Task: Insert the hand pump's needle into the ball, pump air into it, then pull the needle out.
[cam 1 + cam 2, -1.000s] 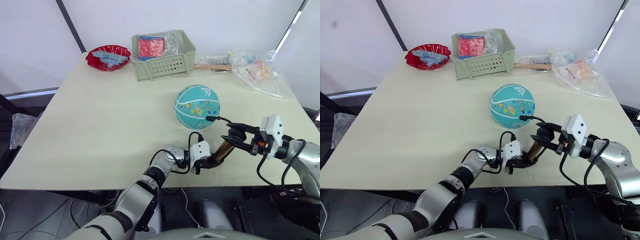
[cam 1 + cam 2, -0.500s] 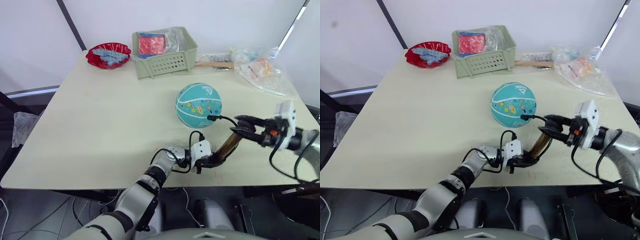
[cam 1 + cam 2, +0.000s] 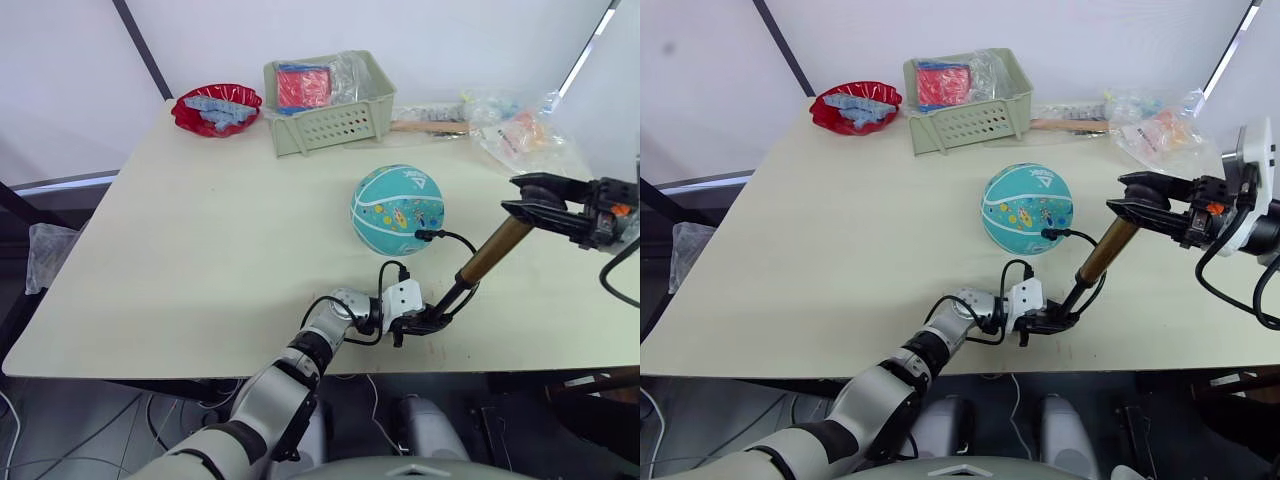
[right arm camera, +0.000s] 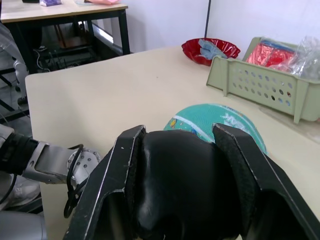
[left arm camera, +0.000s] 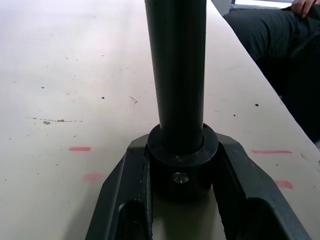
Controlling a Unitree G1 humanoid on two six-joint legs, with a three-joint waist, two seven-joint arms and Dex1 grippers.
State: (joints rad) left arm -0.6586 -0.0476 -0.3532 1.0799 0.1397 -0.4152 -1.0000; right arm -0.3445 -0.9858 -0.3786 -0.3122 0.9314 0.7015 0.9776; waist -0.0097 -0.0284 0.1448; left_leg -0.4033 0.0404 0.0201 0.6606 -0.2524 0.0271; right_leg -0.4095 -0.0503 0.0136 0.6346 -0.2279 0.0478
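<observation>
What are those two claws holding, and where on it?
Both hold the hand pump: left gripper clamps its bottom end cap, right gripper grips the black handle.

The ball (image 3: pixel 396 210) sits mid-table (image 3: pixel 200 240), basket (image 3: pixel 328 95) behind it.

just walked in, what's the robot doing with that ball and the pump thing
It is pumping air into the teal ball. The left end effector clamps the black base of the hand pump down on the table, near its front edge. The right end effector grips the T-handle with the pump drawn out, so the bronze tube slants up from the base. The thin black hose loops from the pump to the ball's side, where the needle sits.
</observation>
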